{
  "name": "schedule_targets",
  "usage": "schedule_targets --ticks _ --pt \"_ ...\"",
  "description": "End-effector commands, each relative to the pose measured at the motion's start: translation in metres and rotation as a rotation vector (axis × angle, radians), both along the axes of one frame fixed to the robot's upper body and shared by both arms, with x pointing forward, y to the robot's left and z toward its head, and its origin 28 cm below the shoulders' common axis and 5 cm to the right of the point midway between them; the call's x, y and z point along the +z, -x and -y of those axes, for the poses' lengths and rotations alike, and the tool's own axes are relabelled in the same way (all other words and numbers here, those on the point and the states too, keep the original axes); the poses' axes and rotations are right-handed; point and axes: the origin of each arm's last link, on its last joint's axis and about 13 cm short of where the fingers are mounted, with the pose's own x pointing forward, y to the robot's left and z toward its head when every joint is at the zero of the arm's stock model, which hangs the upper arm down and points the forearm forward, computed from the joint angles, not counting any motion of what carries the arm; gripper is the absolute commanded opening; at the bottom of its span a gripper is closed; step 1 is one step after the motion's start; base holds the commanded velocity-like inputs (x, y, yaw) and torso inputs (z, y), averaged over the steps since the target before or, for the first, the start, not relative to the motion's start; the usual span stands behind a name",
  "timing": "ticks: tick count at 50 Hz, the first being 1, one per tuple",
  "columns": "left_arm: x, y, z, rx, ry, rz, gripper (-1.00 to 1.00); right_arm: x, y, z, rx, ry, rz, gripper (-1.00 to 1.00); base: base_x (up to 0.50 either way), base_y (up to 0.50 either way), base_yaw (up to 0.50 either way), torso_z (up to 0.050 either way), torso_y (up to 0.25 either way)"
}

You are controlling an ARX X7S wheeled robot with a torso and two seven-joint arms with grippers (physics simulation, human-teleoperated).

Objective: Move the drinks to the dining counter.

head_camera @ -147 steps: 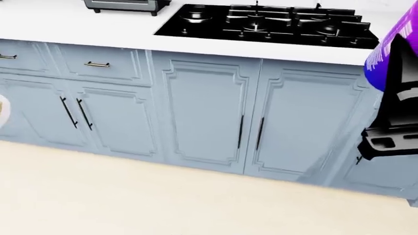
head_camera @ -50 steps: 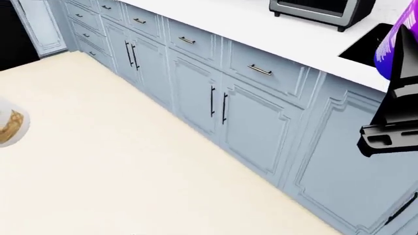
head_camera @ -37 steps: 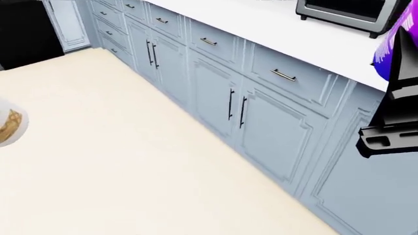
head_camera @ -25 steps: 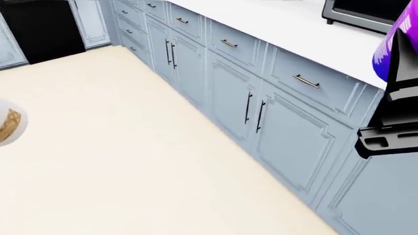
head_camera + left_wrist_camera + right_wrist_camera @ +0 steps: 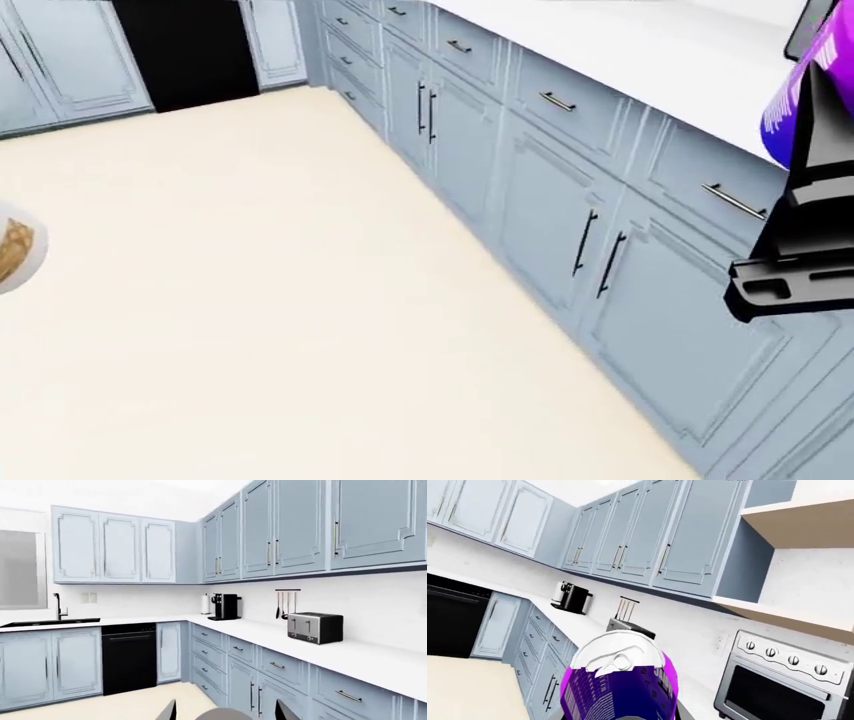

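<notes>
**Both drinks held, robot beside the kitchen cabinets**

The right gripper (image 5: 801, 200) has its fingers closed on the purple can (image 5: 617, 685), which stands upright with its silver top visible in the right wrist view. The left gripper (image 5: 223, 711) shows two finger tips either side of the white bottle (image 5: 14, 250); whether they clamp it cannot be told. Blue-grey cabinets (image 5: 587, 200) run under a white counter (image 5: 667, 50). A toaster (image 5: 315, 627) and coffee machine (image 5: 225, 606) stand on it.

Can (image 5: 801, 95) at right; bottle (image 5: 16, 250), seemingly, far left, floor (image 5: 294, 300) between
</notes>
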Motion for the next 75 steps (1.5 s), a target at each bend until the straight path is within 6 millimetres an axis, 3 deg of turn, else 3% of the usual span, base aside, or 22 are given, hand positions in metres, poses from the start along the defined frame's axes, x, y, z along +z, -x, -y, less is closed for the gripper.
schedule_targets --ticks 1,75 --pt "0.0014 -0.0005 -0.0003 0.003 0.007 0.010 -1.00 0.0017 -0.0002 0.0009 -0.009 0.004 0.021 -1.00 0.07 0.14 0.50 0.000 0.000" --pt "-0.0010 -0.0026 0.0004 -0.001 -0.001 0.003 -1.00 0.0001 -0.0004 0.0008 -0.004 0.009 0.010 -1.00 0.04 0.15 0.50 0.000 0.001"
